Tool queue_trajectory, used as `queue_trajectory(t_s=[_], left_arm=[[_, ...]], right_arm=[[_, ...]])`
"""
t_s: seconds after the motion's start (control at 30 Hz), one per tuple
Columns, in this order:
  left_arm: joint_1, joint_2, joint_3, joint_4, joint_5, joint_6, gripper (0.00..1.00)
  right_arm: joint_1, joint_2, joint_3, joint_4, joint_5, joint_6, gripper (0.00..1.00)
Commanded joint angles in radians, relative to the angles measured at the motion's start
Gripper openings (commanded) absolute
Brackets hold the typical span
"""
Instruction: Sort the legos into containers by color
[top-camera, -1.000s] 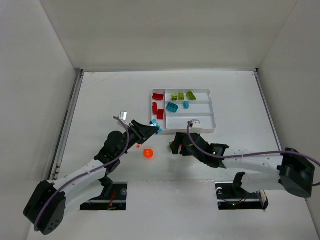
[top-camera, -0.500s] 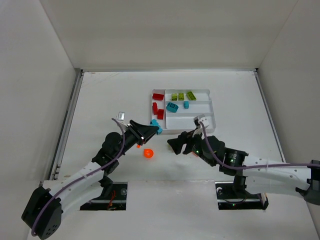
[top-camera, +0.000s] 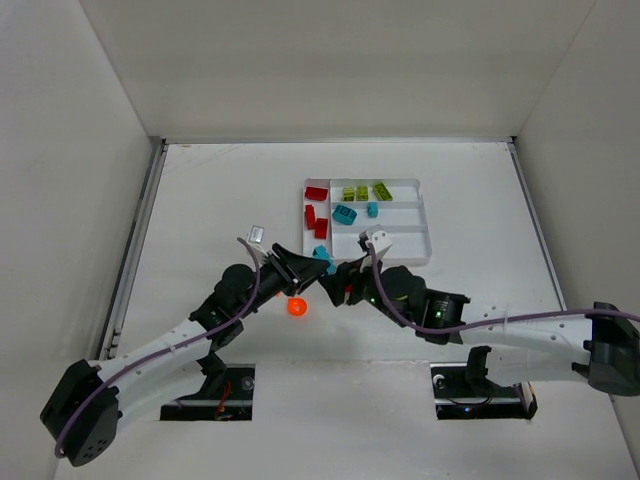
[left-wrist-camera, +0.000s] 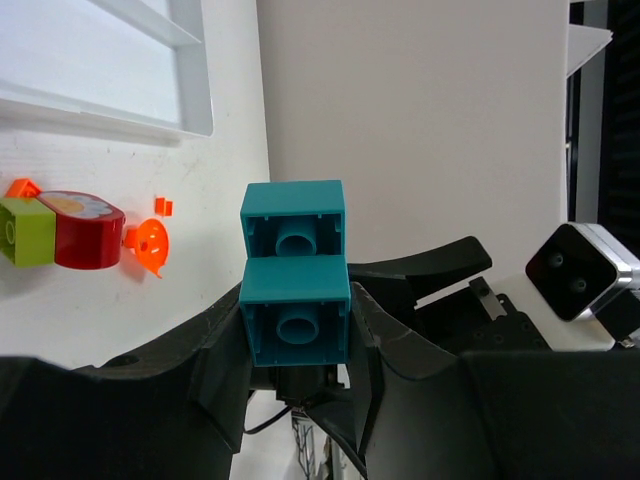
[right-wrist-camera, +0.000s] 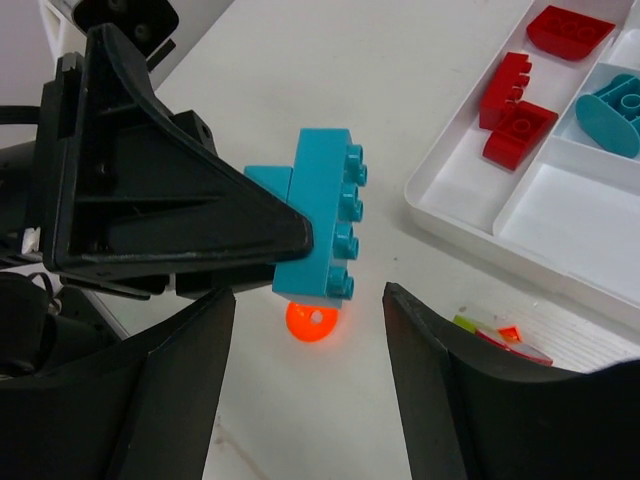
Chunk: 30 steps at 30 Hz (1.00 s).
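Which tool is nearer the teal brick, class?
Left. The left tool is shut on the teal brick, gripping one end. The right tool faces the brick from the other side, open and not touching it.

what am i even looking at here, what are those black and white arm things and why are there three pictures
They are two robot arms, bolted side by side at the near edge of a white table. The wide picture comes from a fixed camera above and behind them. The other two come from a small camera on each wrist, so each shows that arm's own fingers up close.

The left hand is clamped on a teal brick and holds it up off the table. The right hand is open, with a finger on either side of that brick, not touching it.

On the table near them lies an orange round piece. Further back is a white tray whose slots hold red bricks, yellow-green bricks and teal bricks.
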Motion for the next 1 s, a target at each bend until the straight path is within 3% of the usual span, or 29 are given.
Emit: queue_trajectory(t_s=[0.0,0.2,0.47,0.73,0.97], left_arm=[[-0.020,-0.002,0.049,0.019,-0.017,-0.007,0.21],[-0.031,-0.004,0.047,0.019,-0.027,-0.004,0.22],[-0.039,0.009,0.060,0.003,-0.027,0.031,0.30],[-0.026,0.024,0.078,-0.014,-0.027,0.074,0.43],[-0.017,0.010,0.081,-0.045,-0.045,0.100,0.47]], right_arm=[[-0.001,0.005,0.048,0.076,0.000,-0.024,0.65],[-0.008,0.017,0.048,0.082,-0.002,-0.027,0.52],[-0.011,0.008,0.037,0.088,0.015,-0.013,0.24],[-0.023,-0.017,0.019,0.076,0.044,-0.003,0.22],[-0.041,-0.026,0.000,0.067,0.049,-0.001,0.22]])
